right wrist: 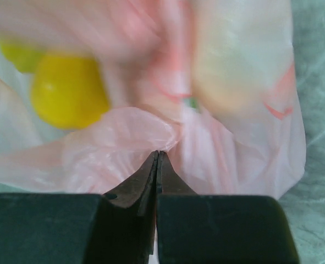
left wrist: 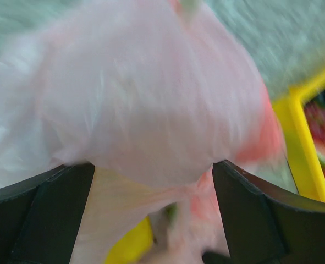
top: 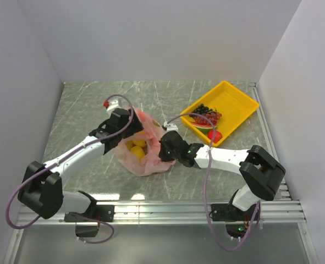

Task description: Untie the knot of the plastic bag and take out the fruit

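Note:
The pink plastic bag lies mid-table between both grippers, with yellow fruit showing through its open top. My left gripper is at the bag's far left rim. In the left wrist view the left gripper is open, with blurred bag plastic bulging between its fingers. My right gripper is at the bag's right side. In the right wrist view the right gripper is shut on a fold of the bag, with yellow fruit behind the film. I cannot make out the knot.
A yellow tray stands at the back right, holding dark and red grape bunches, a watermelon slice and a small red fruit. White walls enclose the marbled table. The tray's rim also shows in the left wrist view.

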